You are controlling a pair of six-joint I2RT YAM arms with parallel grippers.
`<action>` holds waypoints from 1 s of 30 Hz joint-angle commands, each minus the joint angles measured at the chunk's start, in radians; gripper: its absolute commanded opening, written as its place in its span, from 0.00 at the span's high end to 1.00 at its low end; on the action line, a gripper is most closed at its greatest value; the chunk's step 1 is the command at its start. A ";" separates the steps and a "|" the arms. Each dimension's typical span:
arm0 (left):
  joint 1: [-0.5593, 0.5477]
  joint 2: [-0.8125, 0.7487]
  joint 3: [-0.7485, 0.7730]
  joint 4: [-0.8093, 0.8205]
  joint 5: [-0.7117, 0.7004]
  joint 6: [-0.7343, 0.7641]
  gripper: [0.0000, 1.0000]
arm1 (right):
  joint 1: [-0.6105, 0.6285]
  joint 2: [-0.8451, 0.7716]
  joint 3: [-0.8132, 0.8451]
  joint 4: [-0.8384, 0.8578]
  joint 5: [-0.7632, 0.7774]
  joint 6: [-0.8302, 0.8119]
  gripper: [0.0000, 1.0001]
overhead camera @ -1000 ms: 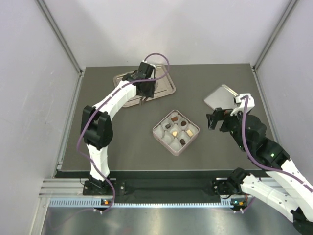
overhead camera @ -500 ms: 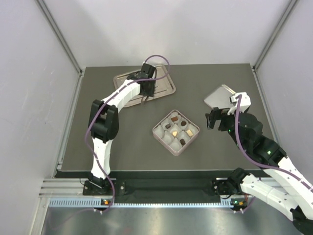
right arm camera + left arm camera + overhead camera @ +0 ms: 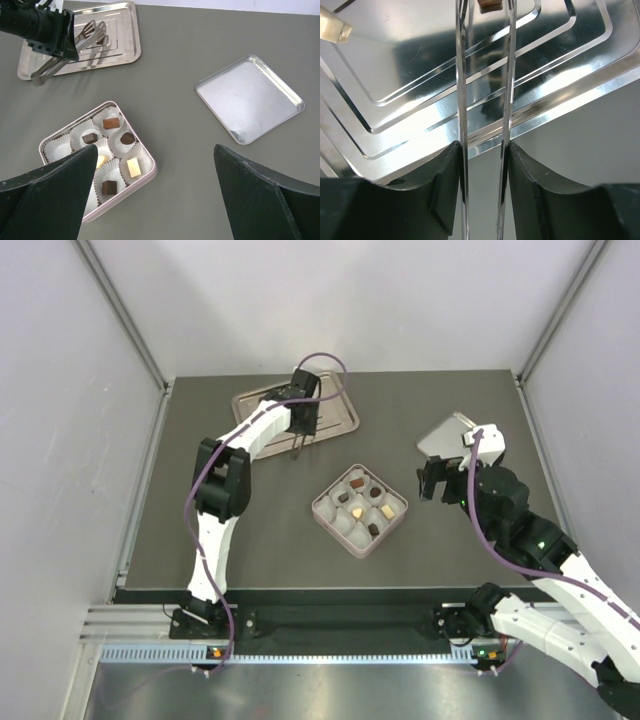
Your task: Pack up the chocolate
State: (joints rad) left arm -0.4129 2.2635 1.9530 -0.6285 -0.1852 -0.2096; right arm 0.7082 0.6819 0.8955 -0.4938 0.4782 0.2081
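**Tongs lined up on a tray piece, pick not yet made**

The silver tray [image 3: 335,420] sits at the back left, with the pink box [image 3: 336,532] mid-table, partly filled. The left gripper [image 3: 482,165] is partly closed, clamped on metal tongs [image 3: 461,100]. The blades flank a brown chocolate [image 3: 489,5] on the tray, and a cream chocolate [image 3: 332,27] lies off to the side. The right gripper [image 3: 155,190] gapes wide and holds nothing. Next up, probably: pinch, lift, carry to an empty cup.

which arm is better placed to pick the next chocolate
Left: the left gripper holds tongs over the silver tray, tips near a brown chocolate. The right gripper is open, away from that tray.
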 commanded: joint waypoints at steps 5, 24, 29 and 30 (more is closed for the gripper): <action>0.006 -0.033 0.046 0.007 0.021 0.012 0.60 | -0.010 0.002 0.002 0.061 0.020 -0.012 0.00; -0.004 -0.366 -0.135 -0.126 0.227 0.018 0.66 | -0.012 -0.008 0.062 -0.002 -0.041 0.080 0.00; -0.041 -0.475 -0.221 -0.201 0.355 0.045 0.67 | -0.012 -0.016 0.080 -0.031 -0.038 0.096 0.00; -0.053 -0.492 -0.236 -0.217 0.372 0.055 0.67 | -0.010 -0.019 0.082 -0.034 -0.036 0.099 0.00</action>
State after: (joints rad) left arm -0.4294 1.8507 1.7607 -0.7780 0.0776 -0.1913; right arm 0.7082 0.6804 0.9199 -0.5316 0.4465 0.2825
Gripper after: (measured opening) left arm 0.358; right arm 0.996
